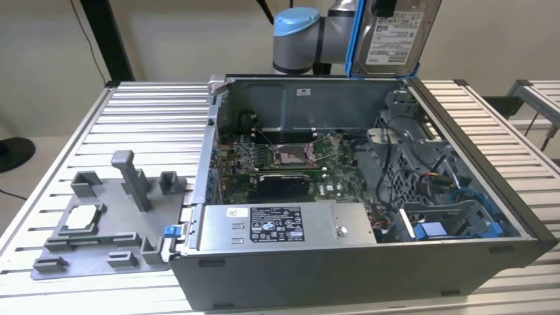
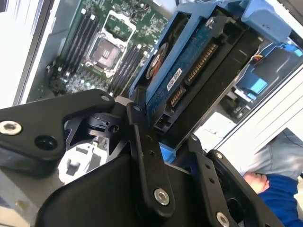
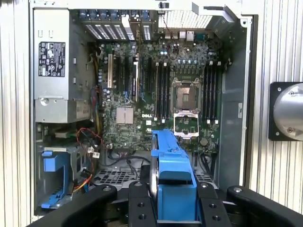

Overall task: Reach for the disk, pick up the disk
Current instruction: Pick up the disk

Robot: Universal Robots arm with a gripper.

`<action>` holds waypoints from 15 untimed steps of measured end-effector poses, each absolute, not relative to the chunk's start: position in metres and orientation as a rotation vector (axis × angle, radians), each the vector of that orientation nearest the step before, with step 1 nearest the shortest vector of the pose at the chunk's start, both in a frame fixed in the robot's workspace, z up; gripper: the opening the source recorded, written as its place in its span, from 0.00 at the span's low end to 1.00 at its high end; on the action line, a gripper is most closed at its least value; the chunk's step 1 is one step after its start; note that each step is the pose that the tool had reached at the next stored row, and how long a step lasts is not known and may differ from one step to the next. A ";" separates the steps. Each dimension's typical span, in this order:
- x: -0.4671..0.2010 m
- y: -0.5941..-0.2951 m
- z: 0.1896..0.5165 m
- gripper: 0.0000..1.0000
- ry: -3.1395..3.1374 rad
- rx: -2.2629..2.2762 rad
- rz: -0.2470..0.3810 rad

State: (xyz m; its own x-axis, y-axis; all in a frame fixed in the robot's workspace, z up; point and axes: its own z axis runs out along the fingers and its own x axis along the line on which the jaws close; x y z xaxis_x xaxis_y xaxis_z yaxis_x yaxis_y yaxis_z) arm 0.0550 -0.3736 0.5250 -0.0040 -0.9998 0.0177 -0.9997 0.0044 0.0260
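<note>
Hand (image 3: 168, 208) apparently gripping disk (image 1: 395, 36)

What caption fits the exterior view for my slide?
Robot gripper holds the silver, blue-bracketed hard disk high above the open grey computer case.

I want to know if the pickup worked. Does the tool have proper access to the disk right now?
Apparently yes. The tool is shut on the disk, its fingers clamping the blue bracket, and the disk hangs upright above the open computer case, free of the blue drive bay.
</note>
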 end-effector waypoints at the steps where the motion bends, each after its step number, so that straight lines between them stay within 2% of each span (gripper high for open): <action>1: 0.058 -0.374 0.525 0.00 -2.204 2.195 -0.009; 15: 0.084 -0.374 0.525 0.00 -2.204 2.195 -0.009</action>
